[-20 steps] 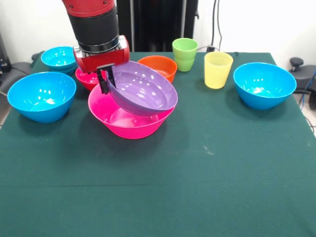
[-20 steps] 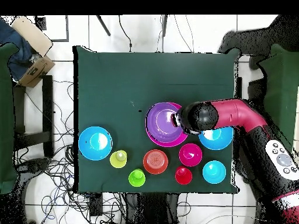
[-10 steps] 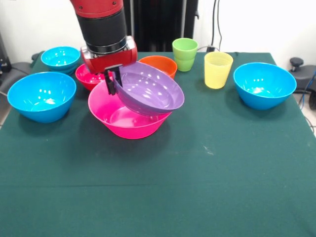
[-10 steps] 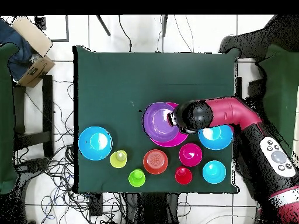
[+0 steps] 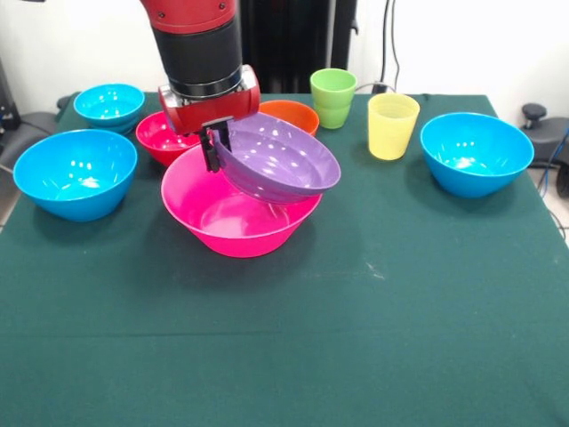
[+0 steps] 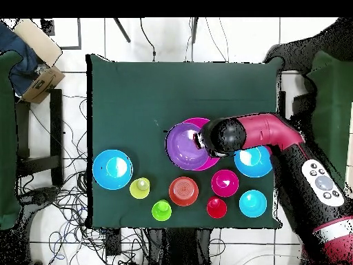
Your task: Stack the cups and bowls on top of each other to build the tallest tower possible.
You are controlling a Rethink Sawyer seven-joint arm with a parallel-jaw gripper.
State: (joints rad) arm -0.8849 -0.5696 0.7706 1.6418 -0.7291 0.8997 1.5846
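Gripper (image 5: 214,147) pinches near rim of purple bowl (image 5: 283,163), holding it tilted over pink bowl (image 5: 227,213), underside touching pink rim's right side.

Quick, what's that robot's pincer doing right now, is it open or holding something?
Pincer: closed on the rim of the purple bowl, holding it tilted over the pink bowl.

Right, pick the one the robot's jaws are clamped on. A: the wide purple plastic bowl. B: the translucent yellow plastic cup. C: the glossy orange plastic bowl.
A: the gripper pinches the rim of the wide purple plastic bowl, held tilted over the large pink plastic bowl.
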